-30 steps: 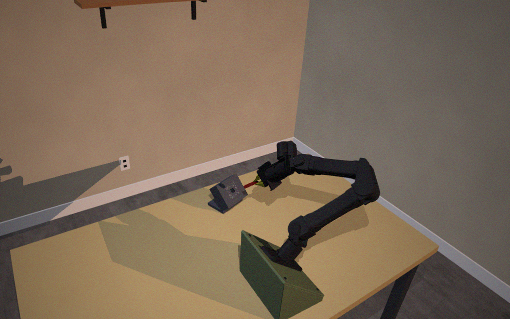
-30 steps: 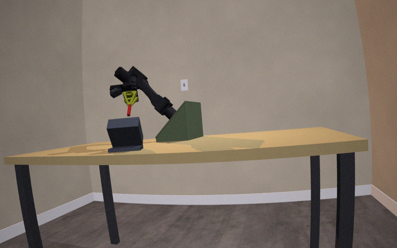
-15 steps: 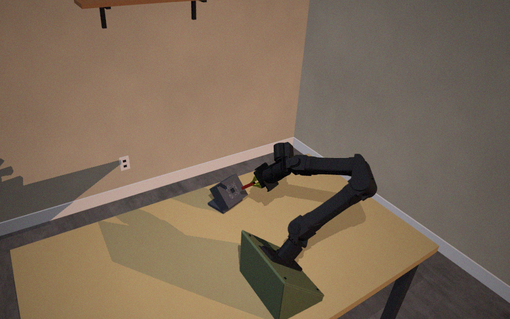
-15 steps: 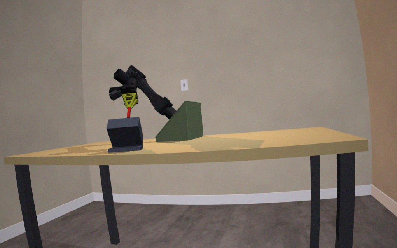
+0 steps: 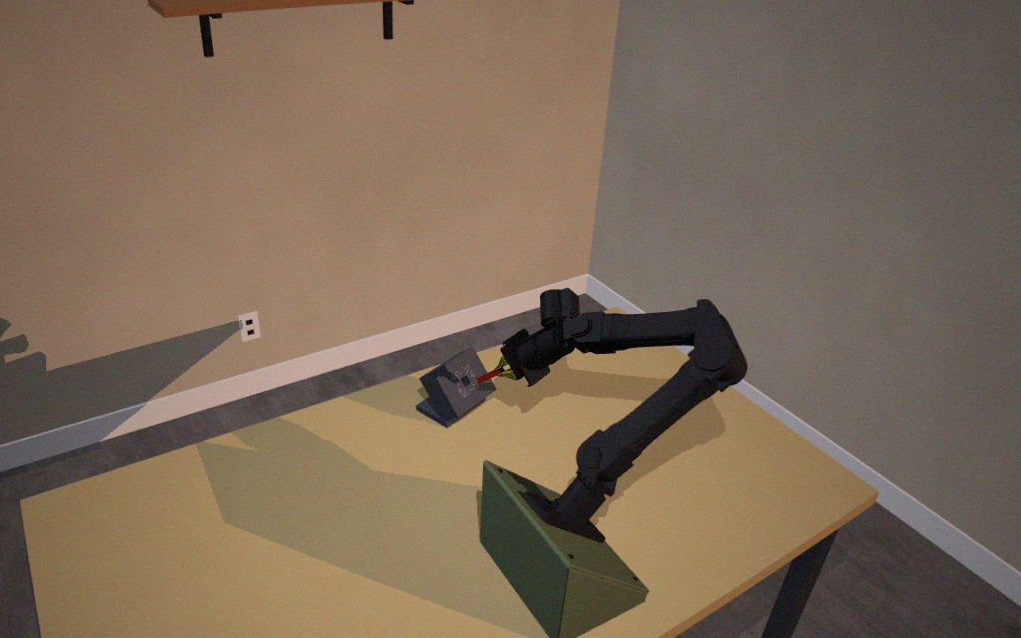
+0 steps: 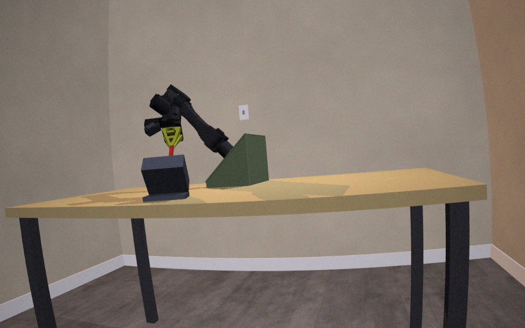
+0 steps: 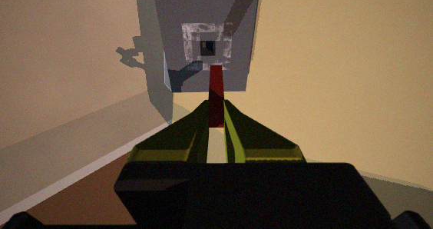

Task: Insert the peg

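Note:
My gripper (image 5: pixel 503 369) (image 6: pixel 171 145) (image 7: pixel 216 106) has yellow-green fingers and is shut on the red peg (image 5: pixel 486 377) (image 6: pixel 170 150) (image 7: pixel 216 88). The peg points at the grey sloped panel (image 5: pixel 450 390) (image 6: pixel 164 174) (image 7: pixel 180 11), which stands on the table near its far edge. In the wrist view the peg's tip lies just below the square dark hole (image 7: pixel 207 48), inside its pale worn surround. In the top view the tip is at the panel's face near the hole (image 5: pixel 467 383). I cannot tell whether the tip touches the panel.
The arm's green wedge-shaped base (image 5: pixel 553 555) (image 6: pixel 241 163) stands on the wooden table (image 5: pixel 260 539) (image 6: pixel 337 191). The table's far edge and the floor lie just behind the panel. A wooden shelf (image 5: pixel 260 6) hangs on the wall.

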`<state>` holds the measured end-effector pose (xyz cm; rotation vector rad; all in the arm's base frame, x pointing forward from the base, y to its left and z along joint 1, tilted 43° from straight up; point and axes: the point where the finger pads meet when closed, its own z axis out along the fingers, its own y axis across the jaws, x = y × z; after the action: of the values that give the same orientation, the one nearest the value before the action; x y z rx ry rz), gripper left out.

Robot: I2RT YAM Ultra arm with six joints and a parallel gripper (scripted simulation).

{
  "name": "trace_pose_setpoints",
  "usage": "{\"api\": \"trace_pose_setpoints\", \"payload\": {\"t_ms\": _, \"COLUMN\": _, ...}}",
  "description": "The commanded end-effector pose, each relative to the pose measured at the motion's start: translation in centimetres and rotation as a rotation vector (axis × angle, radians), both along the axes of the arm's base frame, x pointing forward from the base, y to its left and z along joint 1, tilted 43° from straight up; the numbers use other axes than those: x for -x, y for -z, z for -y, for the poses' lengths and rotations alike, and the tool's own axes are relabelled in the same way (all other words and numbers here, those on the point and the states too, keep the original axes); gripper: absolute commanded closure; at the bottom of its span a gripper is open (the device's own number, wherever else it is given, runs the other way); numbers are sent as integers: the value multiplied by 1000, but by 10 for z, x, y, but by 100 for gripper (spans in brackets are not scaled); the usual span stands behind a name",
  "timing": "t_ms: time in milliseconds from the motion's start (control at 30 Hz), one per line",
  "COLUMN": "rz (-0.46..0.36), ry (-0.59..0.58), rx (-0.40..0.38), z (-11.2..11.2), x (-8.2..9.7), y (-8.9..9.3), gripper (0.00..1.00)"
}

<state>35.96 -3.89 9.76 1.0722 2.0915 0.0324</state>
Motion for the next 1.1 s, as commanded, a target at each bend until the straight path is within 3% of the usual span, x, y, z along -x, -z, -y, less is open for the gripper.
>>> {"api": "trace_pose_setpoints", "payload": {"t_ms": 0, "rz": 42, "ry": -24, "rx": -3, "z": -4, "x": -16, "y": -9, "gripper": 100}}
{"api": "trace_pose_setpoints", "payload": {"t_ms": 1067, "rz": 43, "ry": -25, "rx": -3, "z": 3, "x": -39, "y": 2, "gripper": 100}}
